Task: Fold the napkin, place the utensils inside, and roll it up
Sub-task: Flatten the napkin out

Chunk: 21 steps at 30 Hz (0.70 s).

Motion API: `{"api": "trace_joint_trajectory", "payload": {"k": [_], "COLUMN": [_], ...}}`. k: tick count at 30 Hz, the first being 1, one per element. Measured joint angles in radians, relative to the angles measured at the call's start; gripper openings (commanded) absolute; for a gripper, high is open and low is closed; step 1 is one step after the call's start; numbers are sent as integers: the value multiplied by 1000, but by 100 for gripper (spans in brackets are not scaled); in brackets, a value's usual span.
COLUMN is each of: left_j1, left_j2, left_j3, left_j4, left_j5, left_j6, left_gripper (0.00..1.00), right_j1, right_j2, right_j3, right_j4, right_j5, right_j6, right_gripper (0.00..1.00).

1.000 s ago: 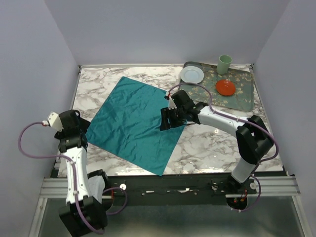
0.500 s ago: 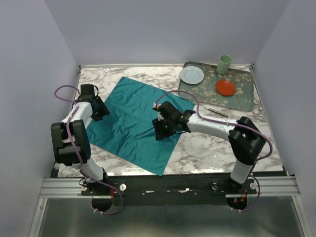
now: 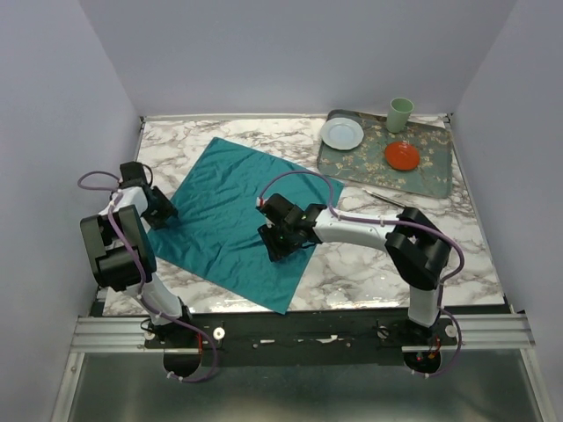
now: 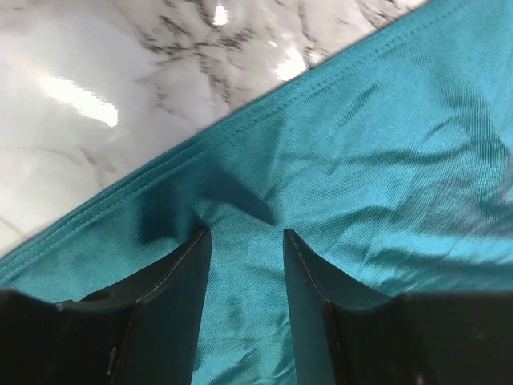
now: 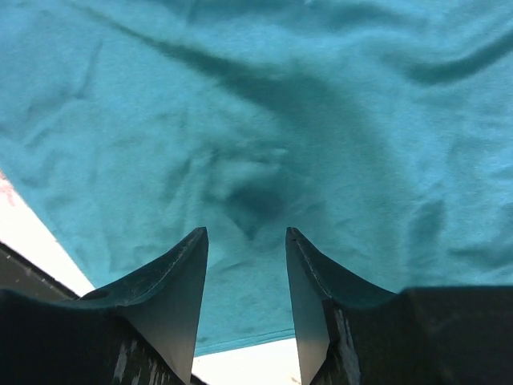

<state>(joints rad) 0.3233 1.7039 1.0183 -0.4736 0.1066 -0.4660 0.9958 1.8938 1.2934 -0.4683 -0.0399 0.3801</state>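
Two YAM arms work a teal napkin (image 3: 230,207) spread flat on the marble table (image 3: 378,264), where it covers the ground from the centre out toward 9 o'clock. The left gripper (image 3: 157,211) sits at the napkin's 9 o'clock edge; its wrist view shows the gripper (image 4: 244,233) with a narrow gap between its fingers, nothing pinched, poised just inside the stitched hem. The right gripper (image 3: 280,241) is low over the cloth at about 4 o'clock from its middle, and its own camera shows the gripper (image 5: 244,233) likewise parted and empty above a small pucker of fabric. The utensils (image 3: 384,199) lie well apart at 3 o'clock on the bare marble, just below the patterned tray (image 3: 369,163) at 1 o'clock; only one slim piece can be made out. The fold appears not yet begun. To do it well, each gripper should probably close on a single layer at the hem or a corner rather than on mid-cloth. The two should then lift together and carry the edge straight across, so that the hems meet without dragging the whole square. No brand, label or legible writing shows in any view.
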Motion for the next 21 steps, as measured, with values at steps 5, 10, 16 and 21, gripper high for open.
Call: {"api": "trace_joint_trajectory", "payload": {"k": [5, 10, 16, 21], "left_j1": [86, 135, 47, -187], "left_j2": [-34, -85, -124, -272], "left_j3": [-43, -98, -116, -129], "left_j4": [16, 16, 2, -35], "left_j5": [-2, -11, -29, -47], "left_j6": [-5, -5, 2, -21], "left_gripper": [53, 61, 70, 71], "right_j1": [0, 0, -19, -170], "right_j2": [18, 34, 12, -50], "right_j3": [2, 4, -11, -64], "right_j4": [6, 13, 14, 15], "right_j5": [-8, -29, 14, -5], "right_j6": [-7, -7, -16, -17], "right_gripper": [52, 52, 52, 56]}}
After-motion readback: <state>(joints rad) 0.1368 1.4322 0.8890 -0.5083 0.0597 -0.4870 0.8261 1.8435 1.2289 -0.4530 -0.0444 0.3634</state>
